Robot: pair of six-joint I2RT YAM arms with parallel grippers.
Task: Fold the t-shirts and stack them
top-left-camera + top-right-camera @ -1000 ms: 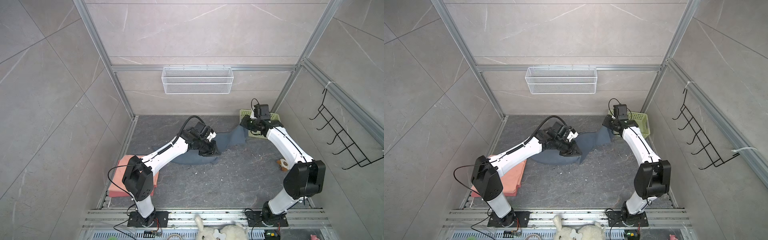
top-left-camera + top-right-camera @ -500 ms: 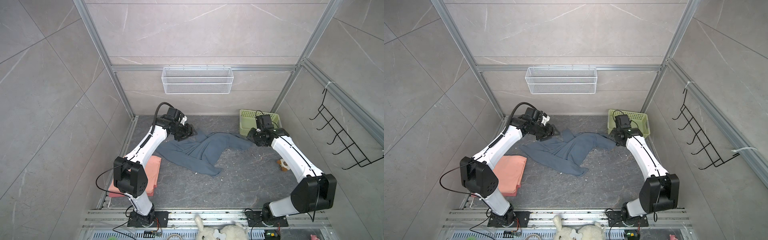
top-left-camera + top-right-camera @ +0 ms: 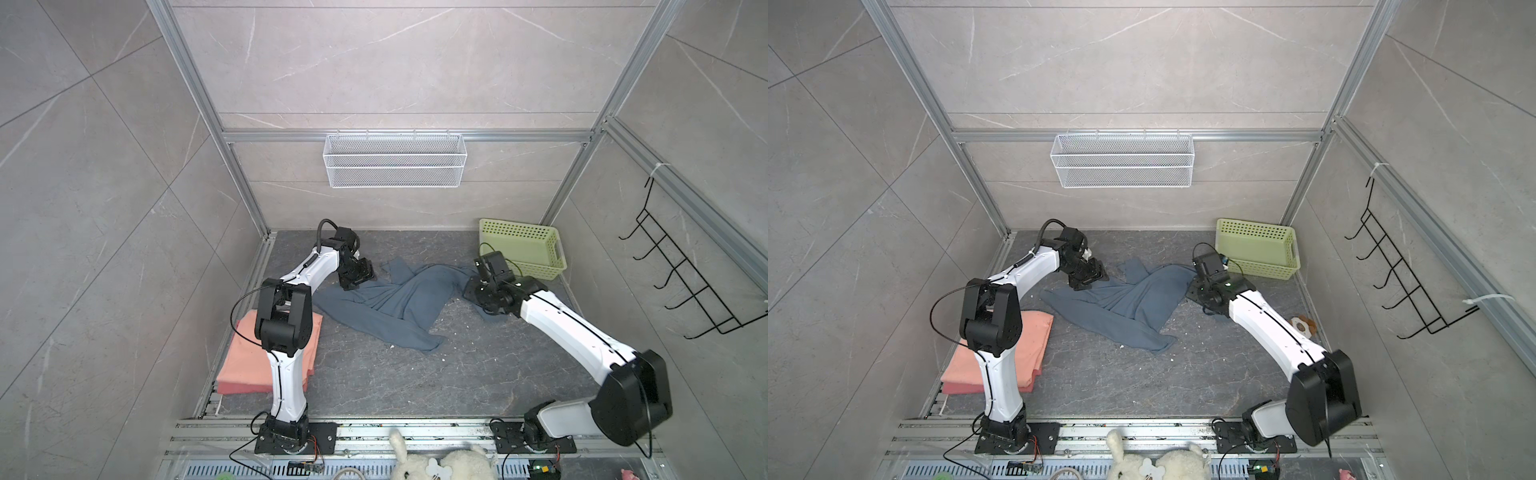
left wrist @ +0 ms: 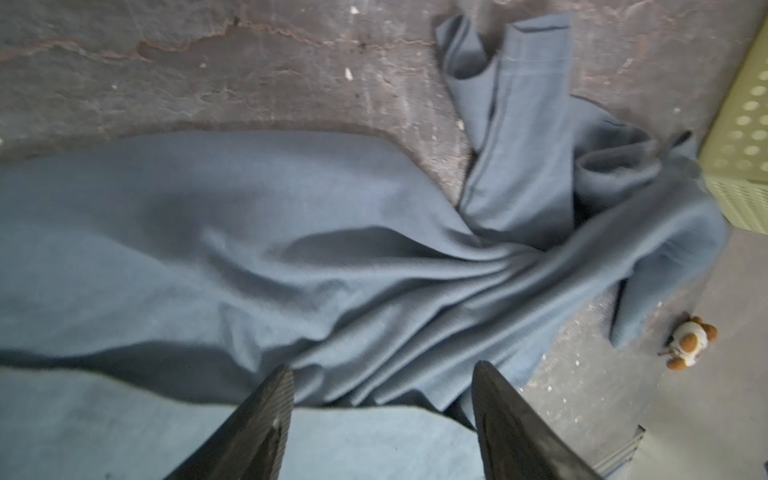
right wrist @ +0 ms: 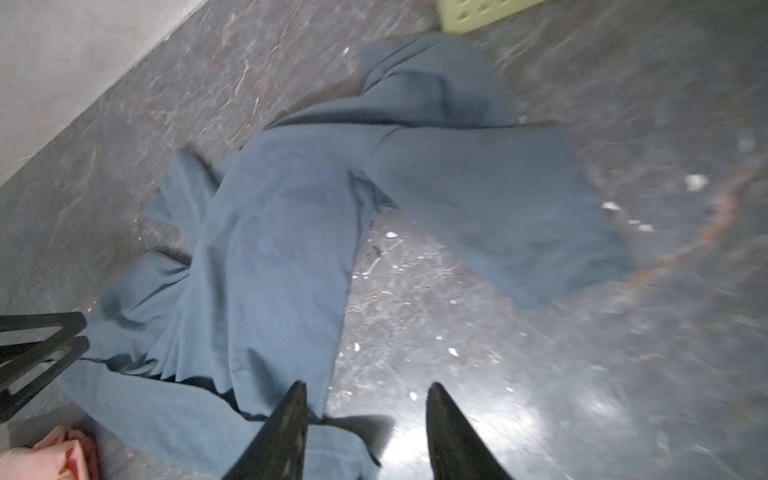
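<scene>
The crumpled slate blue-grey cotton t-shirt [image 3: 395, 307] is lying mid-way across the dark stone floor [image 3: 457, 374], the folded salmon-pink shirts [image 3: 245, 357] sitting near left. The left gripper [image 4: 382, 374] is hanging over its far-left edge, jaws spread and empty. The right gripper [image 5: 365, 390] is hanging at its right end, jaws apart, pinching nothing.

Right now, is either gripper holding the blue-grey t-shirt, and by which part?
Nothing is held. The left gripper and the right gripper both stand open over the loose blue-grey t-shirt.
</scene>
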